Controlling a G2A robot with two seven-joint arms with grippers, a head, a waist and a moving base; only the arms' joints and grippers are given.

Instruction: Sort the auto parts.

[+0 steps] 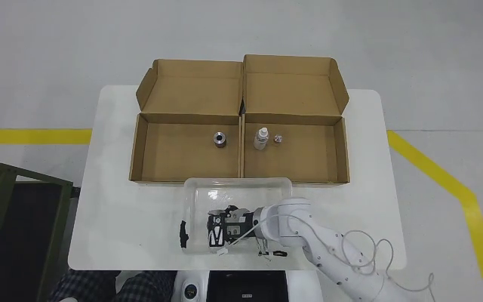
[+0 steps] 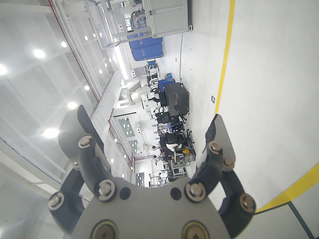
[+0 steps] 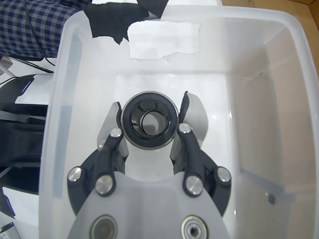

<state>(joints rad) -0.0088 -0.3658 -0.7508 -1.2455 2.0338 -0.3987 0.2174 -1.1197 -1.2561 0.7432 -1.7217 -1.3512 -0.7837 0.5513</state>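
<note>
Bearing [image 3: 149, 143], round, black-rimmed, between fingers of right gripper [image 3: 151, 100] inside translucent plastic bin [image 3: 53, 115].

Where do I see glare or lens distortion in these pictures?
Left wrist view: ceiling lamps flare, and the yellow floor line bows. Right wrist view: the clear bin floor gleams beside the tool, closing on the ring-shaped part. Top view: even light, no strong glare.

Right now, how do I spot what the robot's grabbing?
On the white table, find the clear tub next to the cardboard boxes. Inside, between the fingers of the right gripper, sits a ring. It's black with a big hole, unlike the silver part in a box.
</note>
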